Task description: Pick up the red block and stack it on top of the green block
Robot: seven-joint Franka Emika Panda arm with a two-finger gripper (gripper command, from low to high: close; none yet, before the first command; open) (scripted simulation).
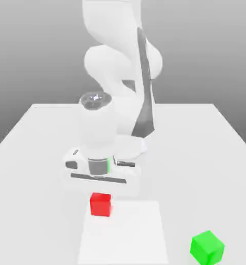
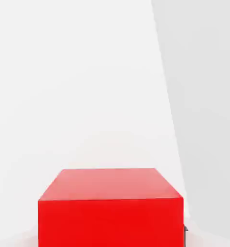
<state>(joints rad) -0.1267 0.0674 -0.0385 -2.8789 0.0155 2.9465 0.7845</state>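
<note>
Arm folded low over the white table (image 1: pixel 37 134), hand pointing down. Red block (image 1: pixel 100 204) sits directly beneath the hand, at its fingertip end; from the hand view the red block (image 2: pixel 109 207) looms close under the camera, its top face and one side face plain to see. Gripper (image 1: pixel 100 193) reads as clenched, and with the block right at the fingertips I judge it clamped on the red block, though the fingers themselves are masked by the hand body and the contact cannot be seen outright. Block appears to rest on the table surface, not raised; no visible gap beneath it. Green block (image 1: pixel 207 247) stands well apart from the hand, off toward the exterior view's right and nearer that camera, untouched, its top bare. Progress, as a judgement: approach and descent done, grasp apparently just made. Left to do: lift the red block clear of the table, carry it across to above the green block, line up the faces, lower, let go. The stack itself is not yet begun.
</note>
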